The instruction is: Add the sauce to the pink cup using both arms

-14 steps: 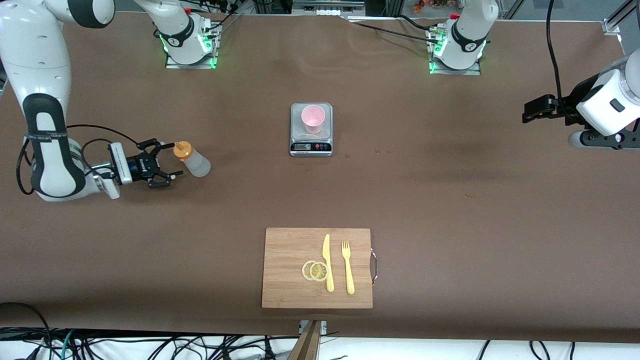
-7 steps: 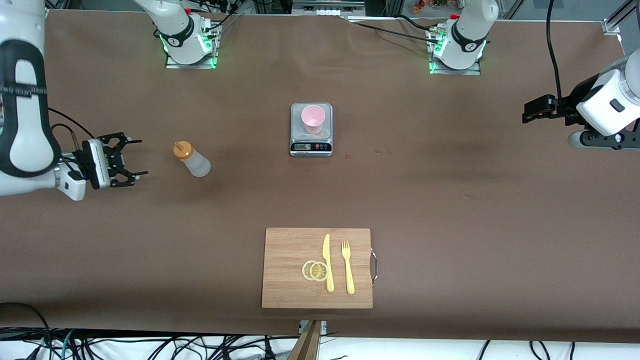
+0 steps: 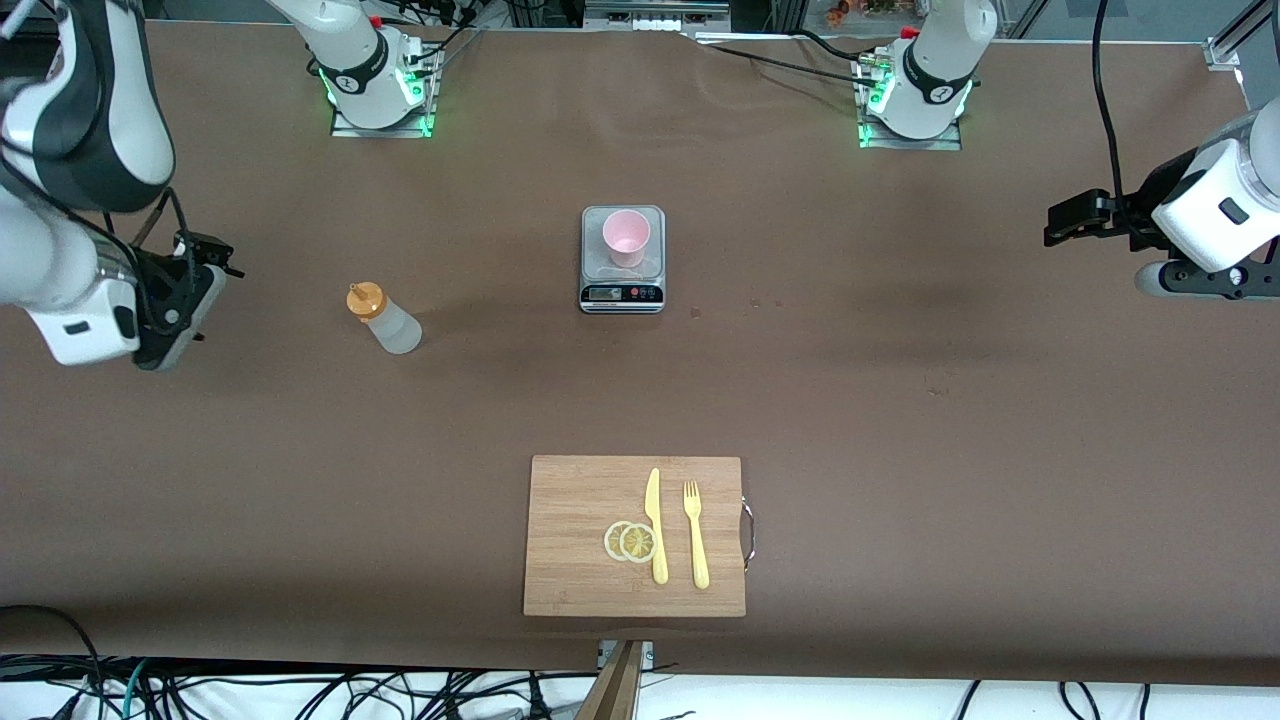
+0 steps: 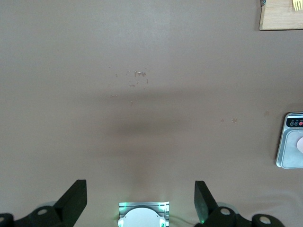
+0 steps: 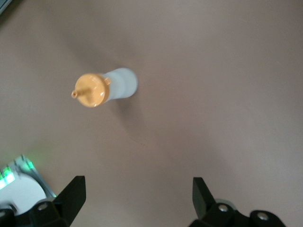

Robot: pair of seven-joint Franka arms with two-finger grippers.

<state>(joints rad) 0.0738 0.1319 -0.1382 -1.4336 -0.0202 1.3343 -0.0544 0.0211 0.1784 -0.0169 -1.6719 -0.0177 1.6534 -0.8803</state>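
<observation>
Brown paper covers the table from end to end. White and black, the right arm hangs over its own end of the table, and the left arm waits over the other end. Next in size comes the wooden cutting board, lying at the edge nearest the front camera and carrying a yellow knife, a yellow fork and two lemon slices. A steel scale sits mid-table, farther from the camera than the board, with the pink cup standing upright on its plate. The sauce stands on the paper toward the right arm's end, apart from the scale, its orange cap on. The right gripper is spread wide and holds nothing, well apart from the sauce. The left gripper is likewise wide open and empty.
</observation>
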